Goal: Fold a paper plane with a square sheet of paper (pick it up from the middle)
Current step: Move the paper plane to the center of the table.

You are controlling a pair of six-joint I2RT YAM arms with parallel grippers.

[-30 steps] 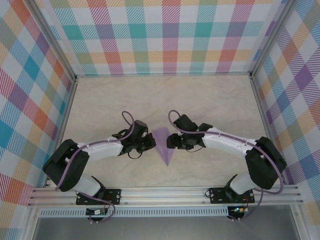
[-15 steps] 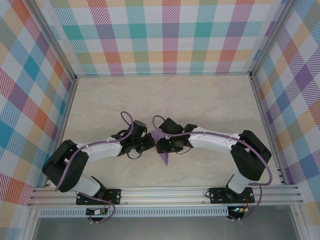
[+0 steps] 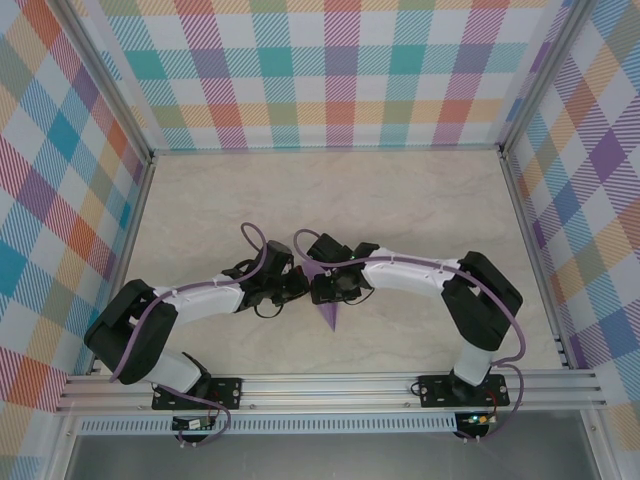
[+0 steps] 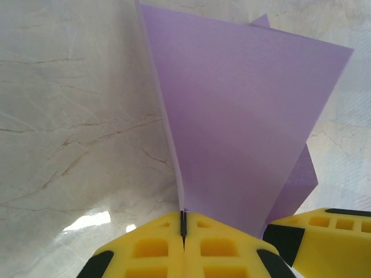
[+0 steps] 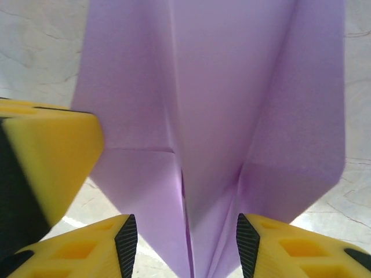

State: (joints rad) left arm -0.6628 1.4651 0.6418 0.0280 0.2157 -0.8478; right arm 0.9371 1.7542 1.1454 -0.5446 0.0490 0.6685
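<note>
A pale marbled table [image 3: 420, 200] lies under bright plaid walls [image 3: 330, 80], and it spreads on every side of the plane [image 3: 331, 316], with more bare top beyond the plane than on its near side. From above, we see the plane as a slim lavender dart with its sharp tip pointing at the arm bases; its wide end is hidden under the 2 wrists.

The left gripper [image 3: 300, 286] comes at the plane from its left. In the left wrist view its 2 yellow fingers [image 4: 145, 249] are pressed together, with only a thin dark seam between them. The lavender paper [image 4: 243, 116] rises straight out of that seam, so we take it as pinched on the plane. The sheet stands up from the fingers as a tall panel, and a second layer shows behind the panel's right edge.

The right gripper [image 3: 318, 290] comes at the plane from its right, just beside the left one. In the right wrist view its 2 fingers [image 5: 75, 252] stand well apart, 1 on each side of the plane's raised middle fold [image 5: 208, 145]. The wings spread to both sides of that fold. We cannot tell whether its pads touch the paper. A yellow finger of the left gripper [image 5: 46, 150] sits against the plane's left wing in that view.
</note>
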